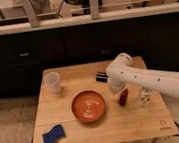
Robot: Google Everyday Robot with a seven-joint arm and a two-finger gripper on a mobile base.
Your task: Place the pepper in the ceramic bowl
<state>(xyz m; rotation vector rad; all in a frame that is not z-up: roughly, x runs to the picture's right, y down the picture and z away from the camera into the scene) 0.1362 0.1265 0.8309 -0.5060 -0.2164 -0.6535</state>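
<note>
The pepper (123, 97), small, dark red and glossy, lies on the wooden table (136, 122) just right of the ceramic bowl (88, 106). That bowl is wide, shallow and orange-red, with pale marks inside and nothing else in it. My white arm reaches in from the right. Its gripper (118, 89) points down near the pepper, open. I cannot tell whether it touches the pepper.
A white cup (53, 82) stands at the table's back left and a blue sponge (53, 135) lies at the front left. A black cylinder (102, 75) lies behind the gripper. A small pale jar (146, 96) stands right of the pepper, under my arm.
</note>
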